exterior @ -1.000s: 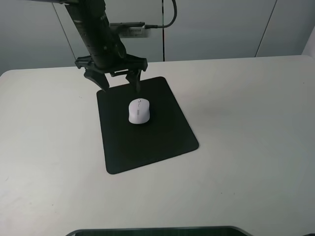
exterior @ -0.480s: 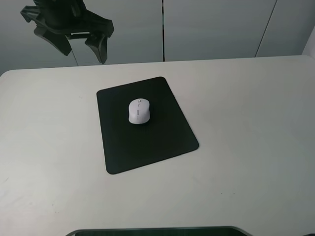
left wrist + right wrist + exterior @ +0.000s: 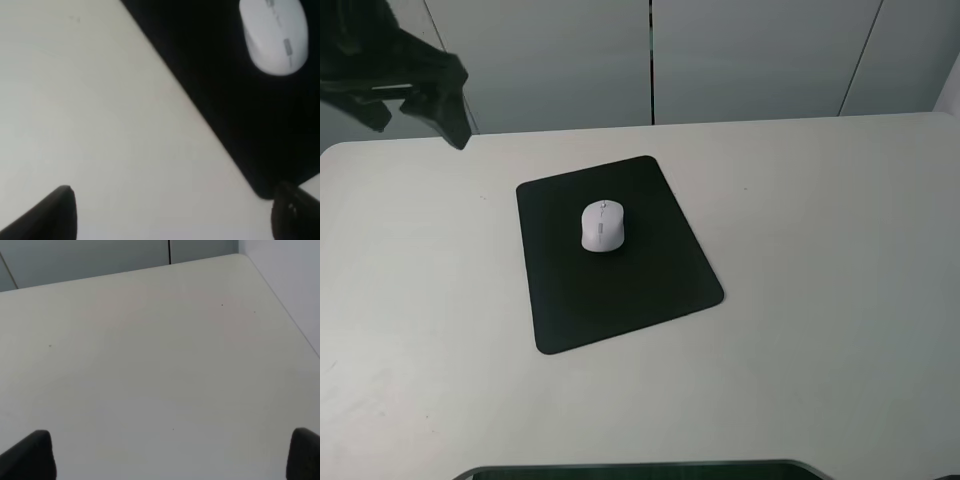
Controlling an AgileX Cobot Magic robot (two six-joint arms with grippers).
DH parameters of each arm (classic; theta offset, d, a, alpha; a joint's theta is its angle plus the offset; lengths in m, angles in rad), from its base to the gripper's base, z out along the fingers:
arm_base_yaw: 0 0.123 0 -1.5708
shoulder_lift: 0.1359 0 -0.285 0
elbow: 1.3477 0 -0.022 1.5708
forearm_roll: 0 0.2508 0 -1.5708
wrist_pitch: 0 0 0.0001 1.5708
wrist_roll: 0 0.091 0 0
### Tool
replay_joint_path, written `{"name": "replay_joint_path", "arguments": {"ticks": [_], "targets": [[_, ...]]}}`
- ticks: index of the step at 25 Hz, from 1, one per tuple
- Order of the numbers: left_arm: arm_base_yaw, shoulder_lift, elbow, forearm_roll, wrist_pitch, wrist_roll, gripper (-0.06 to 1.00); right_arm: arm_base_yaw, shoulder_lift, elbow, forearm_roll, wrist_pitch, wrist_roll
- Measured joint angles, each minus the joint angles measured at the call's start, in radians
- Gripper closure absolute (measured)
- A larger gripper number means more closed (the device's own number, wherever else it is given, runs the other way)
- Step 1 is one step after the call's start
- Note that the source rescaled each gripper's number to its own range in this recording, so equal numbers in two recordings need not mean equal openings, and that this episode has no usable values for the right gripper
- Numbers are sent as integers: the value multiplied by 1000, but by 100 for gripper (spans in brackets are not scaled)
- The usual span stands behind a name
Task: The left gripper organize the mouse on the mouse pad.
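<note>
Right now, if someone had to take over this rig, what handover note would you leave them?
Left tool: open, empty, raised off to the far left of the table, clear of the pad.
Right tool: open, empty, over bare table.
Mouse: resting on the mouse pad, in its upper middle, fully inside the edges.
Done: mouse sits on the pad, released.
Left: apparently nothing but parking the left arm; check the mouse's alignment if that matters.

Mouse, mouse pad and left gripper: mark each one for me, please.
mouse [image 3: 603, 226], exterior high view, middle of its white shell.
mouse pad [image 3: 640, 275], exterior high view, bare black area near the mouse.
left gripper [image 3: 412, 113], exterior high view, midway between its two black fingertips, raised at the table's far left.
</note>
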Motion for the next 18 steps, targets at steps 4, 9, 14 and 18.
{"name": "replay_joint_path", "arguments": {"ticks": [4,9,14,18], "targets": [[65,-199,165,0,-20,2,-6,0,0,0,0,0,1],[158,-454,342,0,-32,2,-6,0,0,0,0,0,1],[292,-702,481,-13,-33,26,-6,0,0,0,0,0,1],[414,-894,568,-40,-38,33,-6,0,0,0,0,0,1]]}}
